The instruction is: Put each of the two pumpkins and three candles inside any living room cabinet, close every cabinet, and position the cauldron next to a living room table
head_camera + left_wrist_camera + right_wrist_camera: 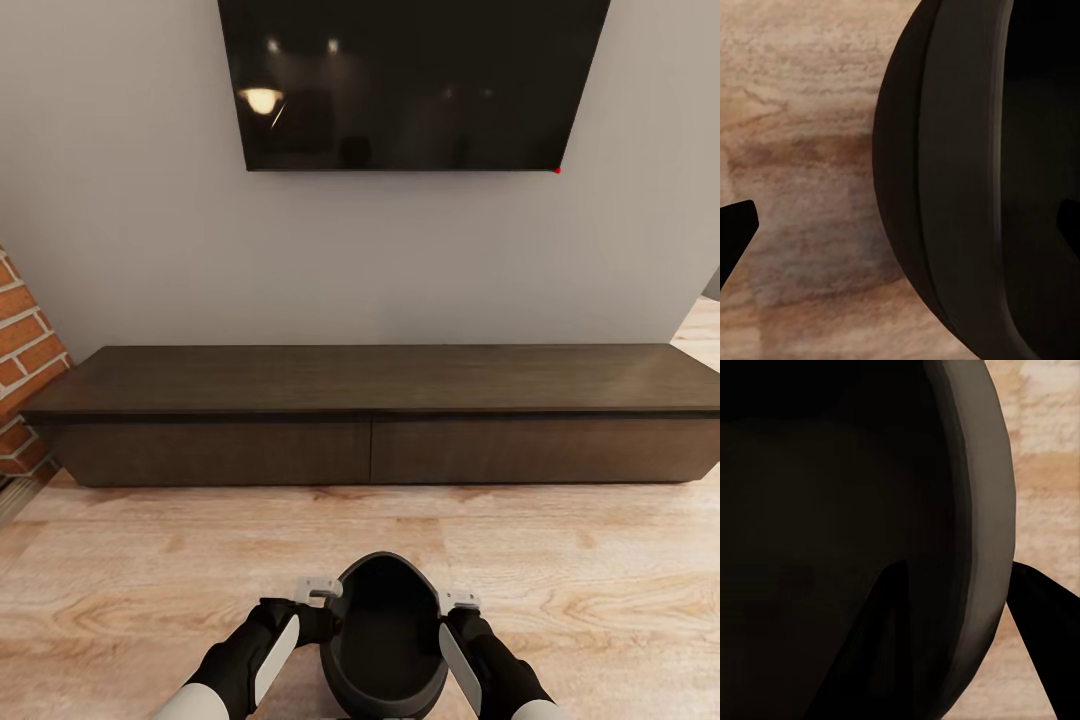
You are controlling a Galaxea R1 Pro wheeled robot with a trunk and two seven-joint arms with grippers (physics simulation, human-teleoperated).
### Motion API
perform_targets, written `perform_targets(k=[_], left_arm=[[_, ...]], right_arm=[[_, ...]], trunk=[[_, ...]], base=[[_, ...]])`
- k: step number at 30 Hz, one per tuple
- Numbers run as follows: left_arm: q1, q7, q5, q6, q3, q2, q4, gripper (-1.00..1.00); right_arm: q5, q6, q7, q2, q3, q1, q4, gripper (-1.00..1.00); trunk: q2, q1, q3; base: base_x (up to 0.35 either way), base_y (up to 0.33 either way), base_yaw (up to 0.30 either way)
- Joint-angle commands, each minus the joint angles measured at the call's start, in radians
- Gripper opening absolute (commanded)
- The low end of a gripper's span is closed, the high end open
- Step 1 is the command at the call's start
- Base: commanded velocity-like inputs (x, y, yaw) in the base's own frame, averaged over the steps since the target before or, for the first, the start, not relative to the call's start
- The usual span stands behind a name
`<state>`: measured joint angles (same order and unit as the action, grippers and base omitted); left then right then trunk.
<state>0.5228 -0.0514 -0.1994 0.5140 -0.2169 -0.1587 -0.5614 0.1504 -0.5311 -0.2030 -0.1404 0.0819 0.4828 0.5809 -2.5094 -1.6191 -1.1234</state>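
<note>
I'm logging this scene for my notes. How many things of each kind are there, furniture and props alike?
Cabinet: 1, with 2 shut drawer fronts
Wall TV: 1
Cauldron: 1, black, its rim between the right jaw's fingers, with the left jaw wide open around the other side
Total: 3

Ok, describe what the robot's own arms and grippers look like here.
In the head view, both arms are glossy black and rounded, each with a long light grey panel along the forearm. The left gripper and right gripper end in small pale grey blocky parts. In the wrist views the fingertips appear as flat black wedges. No cables or markings show.
</note>
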Motion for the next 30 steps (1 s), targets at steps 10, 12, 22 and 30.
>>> perform_targets(k=[10, 12, 22, 30], left_arm=[[0.0, -0.005, -0.009, 0.004, -0.004, 0.001, -0.002, -1.0], [0.0, -0.005, -0.009, 0.004, -0.004, 0.001, -0.002, -1.0], [0.0, -0.005, -0.009, 0.004, -0.004, 0.001, -0.002, -1.0], [0.001, -0.007, -0.009, 0.004, -0.004, 0.001, -0.002, -1.0]], right_arm=[[0.006, -0.004, -0.009, 0.001, 0.005, 0.0, 0.002, -1.0], [0.006, -0.004, -0.009, 0.001, 0.005, 0.0, 0.002, -1.0], [0.006, -0.004, -0.009, 0.001, 0.005, 0.0, 0.002, -1.0], [0.006, -0.004, -0.008, 0.001, 0.005, 0.0, 0.002, -1.0]], trunk=[[0.0, 0.0, -0.001], [0.0, 0.0, -0.001], [0.0, 0.0, -0.001], [0.0, 0.0, -0.001]], base=[[0.0, 0.0, 0.0], [0.0, 0.0, 0.0], [0.0, 0.0, 0.0], [0.0, 0.0, 0.0]])
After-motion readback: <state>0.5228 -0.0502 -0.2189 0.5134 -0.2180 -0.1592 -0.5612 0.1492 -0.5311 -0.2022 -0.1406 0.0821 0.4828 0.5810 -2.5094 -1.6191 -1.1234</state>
